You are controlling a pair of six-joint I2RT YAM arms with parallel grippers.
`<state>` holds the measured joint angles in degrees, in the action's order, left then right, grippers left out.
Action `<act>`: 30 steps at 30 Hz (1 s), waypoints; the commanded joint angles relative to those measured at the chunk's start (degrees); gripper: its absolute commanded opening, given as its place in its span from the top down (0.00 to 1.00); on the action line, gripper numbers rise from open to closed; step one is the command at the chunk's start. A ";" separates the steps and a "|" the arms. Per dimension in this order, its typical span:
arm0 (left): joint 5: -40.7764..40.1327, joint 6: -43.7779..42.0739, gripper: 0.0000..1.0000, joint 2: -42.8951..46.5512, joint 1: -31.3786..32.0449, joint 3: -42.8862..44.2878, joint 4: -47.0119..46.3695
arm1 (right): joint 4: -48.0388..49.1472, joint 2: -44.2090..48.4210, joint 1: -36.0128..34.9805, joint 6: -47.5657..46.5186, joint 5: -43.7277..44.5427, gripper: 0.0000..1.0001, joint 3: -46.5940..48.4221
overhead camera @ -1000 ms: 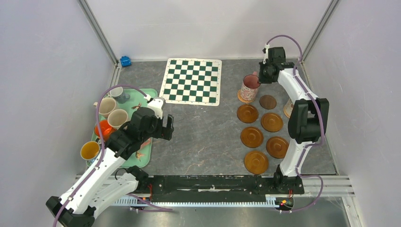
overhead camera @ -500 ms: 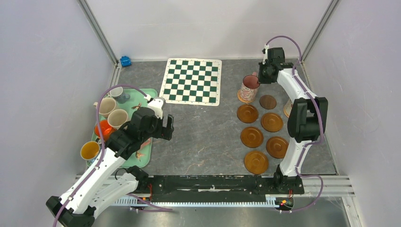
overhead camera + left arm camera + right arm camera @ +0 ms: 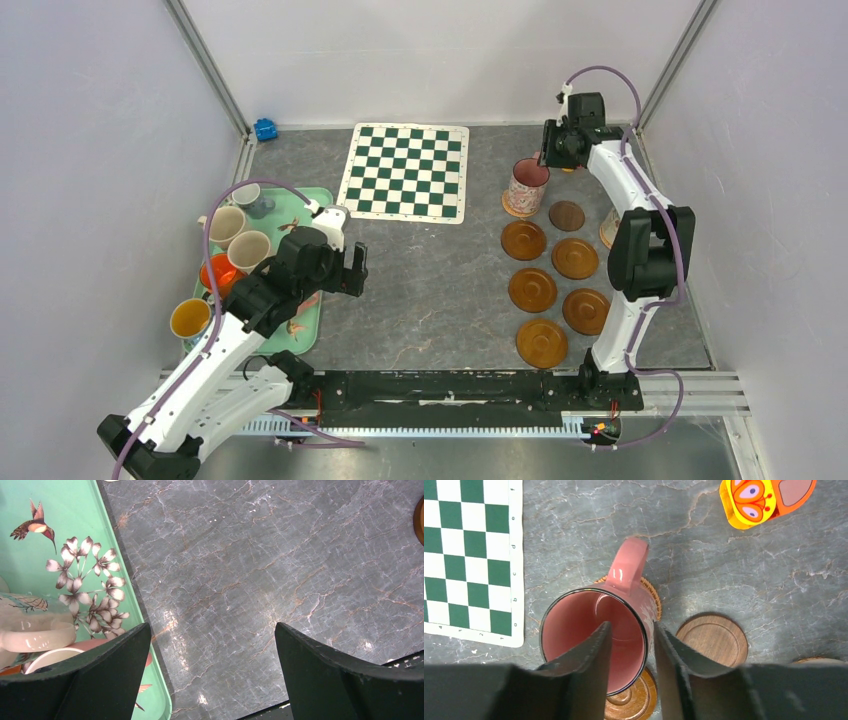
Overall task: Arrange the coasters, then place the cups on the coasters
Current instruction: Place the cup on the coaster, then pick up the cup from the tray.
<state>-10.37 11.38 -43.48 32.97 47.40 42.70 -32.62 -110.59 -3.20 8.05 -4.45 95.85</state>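
Standing on a woven coaster (image 3: pixel 650 591) at the far right of the desk (image 3: pixel 440 290), the pink mug (image 3: pixel 594 630) is upright with its handle pointing away from the arms, just beside the chequered mat (image 3: pixel 407 170). The right claw (image 3: pixel 631 627) is over the mug's rim, its fingers partly apart: one lies over the pink inside and the other outside the wall, and neither is seen pinching it. An orange-yellow toy (image 3: pixel 764 497) lies on the desk beyond the mug. Nearer the arms, six dark wooden coasters (image 3: pixel 532 289) lie bare in two rough rows, the closest of them just beside the mug's coaster. On the left, the left claw (image 3: pixel 212 627) hangs with its fingers spread wide and nothing between them, over the right edge of the mint-green tray (image 3: pixel 318 200) and the bare desk next to it. Several cups (image 3: pixel 226 225) are grouped on and beside the tray, cream ones, an orange one and a yellow-lined one among them.
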 commanded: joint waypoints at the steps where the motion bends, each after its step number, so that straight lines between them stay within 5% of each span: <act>1: -0.78 -1.80 0.00 0.40 0.01 0.06 -2.19 | 0.23 1.82 0.14 1.46 -1.80 0.57 4.61; 11: -9.83 1.32 0.00 -0.32 -0.01 0.89 -0.74 | 3.16 12.59 -4.57 5.90 -2.44 0.40 -2.32; 16: -22.40 7.56 0.00 -2.35 -0.10 2.63 2.57 | 6.93 19.39 -12.27 7.99 -0.30 0.28 -10.56; 23: -32.90 21.47 0.01 -4.51 -0.23 4.43 10.22 | 16.05 27.69 -25.56 9.80 2.25 0.25 -25.12; 30: -39.71 33.14 0.24 -8.99 -1.79 3.90 15.79 | 21.51 34.45 -27.56 9.72 2.37 0.26 -37.77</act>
<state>-42.85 32.93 -49.10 32.36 49.56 53.87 -16.56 -80.31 -30.92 17.21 -4.05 61.84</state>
